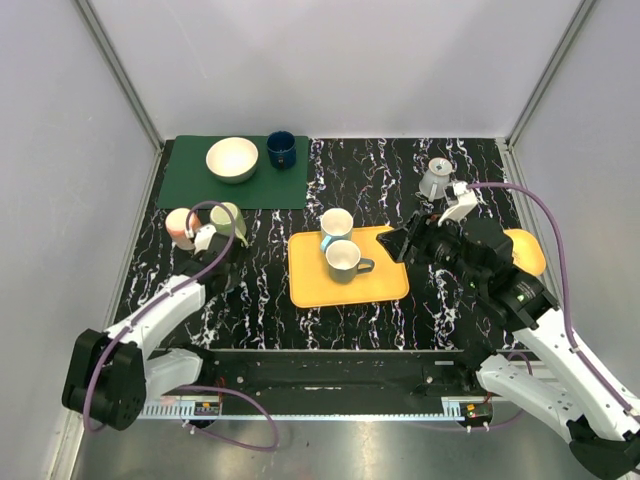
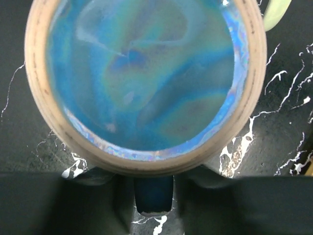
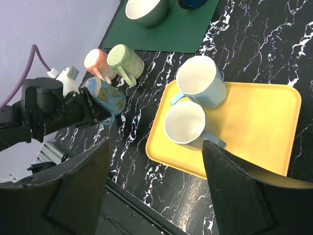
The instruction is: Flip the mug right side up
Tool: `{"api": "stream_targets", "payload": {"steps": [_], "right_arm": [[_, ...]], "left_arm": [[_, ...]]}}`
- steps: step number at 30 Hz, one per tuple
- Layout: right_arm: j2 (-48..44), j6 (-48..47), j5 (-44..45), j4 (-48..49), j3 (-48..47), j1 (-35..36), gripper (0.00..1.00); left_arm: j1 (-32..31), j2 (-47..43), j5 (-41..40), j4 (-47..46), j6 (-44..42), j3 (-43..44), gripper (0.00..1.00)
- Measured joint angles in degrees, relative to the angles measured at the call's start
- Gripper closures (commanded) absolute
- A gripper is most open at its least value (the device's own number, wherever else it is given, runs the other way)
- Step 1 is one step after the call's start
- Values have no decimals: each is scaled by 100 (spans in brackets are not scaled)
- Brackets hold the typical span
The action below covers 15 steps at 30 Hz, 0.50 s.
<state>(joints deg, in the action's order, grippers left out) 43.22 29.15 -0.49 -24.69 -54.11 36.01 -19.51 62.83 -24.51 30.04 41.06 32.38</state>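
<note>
1. Nearest to the left wrist camera is the mug (image 2: 142,78): one round end of it fills almost the whole view, a beige ring around a shiny blue surface with a rainbow sheen
2. Whether this end is the bottom or the mouth, I cannot tell for sure
3. The left fingers (image 2: 73,205) stand narrow at the lower edge of that view, closed on a blue part of the mug that sits between them; it looks like the handle
4. In the right wrist view the mug has a blue wall with an orange pattern and is on end, not on its side, over the front left part of the black marbled bench (image 1: 380,170); whether it touches the bench I cannot tell
5. Just behind the mug are a pink cup (image 3: 95,62) and a green cup (image 3: 124,61), close together
6. Behind them, at the far left of the bench, lies a green mat (image 1: 190,185) that carries a cream bowl (image 1: 232,159) and a dark blue cup (image 1: 281,149)
7. In the middle lies a yellow tray (image 1: 385,285) with a light blue cup (image 1: 336,225) and a grey-blue cup (image 1: 345,260), both with the mouth up and one behind the other
8. The right fingers (image 3: 78,191) are spread wide with nothing between them, above the right end of the yellow tray
9. Behind the right arm stands a small grey vessel (image 1: 437,180), and a second yellow tray (image 1: 530,250) is partly hidden under that arm
</note>
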Motion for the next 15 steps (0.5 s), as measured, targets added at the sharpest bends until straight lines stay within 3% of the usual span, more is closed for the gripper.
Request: {"api": "stream_targets", "payload": {"steps": [9, 11, 15], "right_arm": [[90, -2, 37, -4, 90, 0, 20], [186, -2, 107, -15, 87, 0, 20], [619, -2, 271, -151, 2, 0, 21]], "left_arm": [[0, -61, 74, 120, 205, 28, 23], [-46, -389, 103, 337, 286, 37, 6], [-400, -1305, 136, 767, 483, 188, 3]]}}
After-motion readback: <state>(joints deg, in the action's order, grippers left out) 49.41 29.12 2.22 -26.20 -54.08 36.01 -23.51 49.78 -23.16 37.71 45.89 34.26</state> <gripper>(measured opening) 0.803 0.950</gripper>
